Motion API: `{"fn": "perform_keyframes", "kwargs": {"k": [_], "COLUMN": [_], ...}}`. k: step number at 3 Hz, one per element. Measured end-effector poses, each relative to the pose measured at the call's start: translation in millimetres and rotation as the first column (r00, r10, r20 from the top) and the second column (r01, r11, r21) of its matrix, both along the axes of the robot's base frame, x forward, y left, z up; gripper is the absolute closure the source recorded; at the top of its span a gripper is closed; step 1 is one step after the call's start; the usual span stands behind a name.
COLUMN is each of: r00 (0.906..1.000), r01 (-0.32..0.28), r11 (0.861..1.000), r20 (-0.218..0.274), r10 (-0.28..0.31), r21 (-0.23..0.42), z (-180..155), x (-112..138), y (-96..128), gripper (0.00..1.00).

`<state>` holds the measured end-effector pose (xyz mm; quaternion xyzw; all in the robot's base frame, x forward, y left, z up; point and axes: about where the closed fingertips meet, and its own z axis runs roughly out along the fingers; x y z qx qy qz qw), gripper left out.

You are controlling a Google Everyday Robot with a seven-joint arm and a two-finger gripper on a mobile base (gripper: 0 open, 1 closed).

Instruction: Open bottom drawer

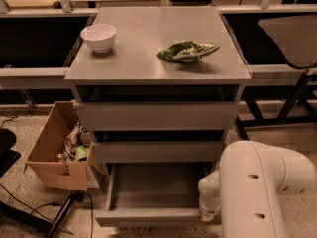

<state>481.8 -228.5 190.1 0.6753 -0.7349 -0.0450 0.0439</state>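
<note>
bottom drawer [153,190] sits pulled out, tray showing, the pincer [210,212] at its front's right end, seemingly letting go of it, though its state i cannot tell.

On the grey surface [148,66] a white bowl [98,36] stands at 10 o'clock and a crumpled green packet [186,50] lies at 2 o'clock, well apart. An open cardboard box [52,155] of clutter sits on the floor at 8 o'clock. The claw [209,213] hangs at 5 o'clock.

Cream-white rounded arm [260,190] — gripper [208,214] beside bottom drawer [157,186].
</note>
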Motion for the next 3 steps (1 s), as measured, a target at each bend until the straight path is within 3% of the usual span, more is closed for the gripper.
{"fn": "perform_keyframes", "kwargs": {"k": [1,2,3], "r00": [1.0,1.0,1.0], "r01": [0.0,0.0,0.0], "r11": [1.0,1.0,1.0], "r20": [0.0,0.0,-0.003], "r10": [0.0,0.0,0.0], "r21": [0.0,0.0,0.003], "z": [0.0,0.0,-1.1], "x": [0.0,0.0,-0.9], "y": [0.0,0.0,0.1], "gripper": [0.5,0.19,0.0]}}
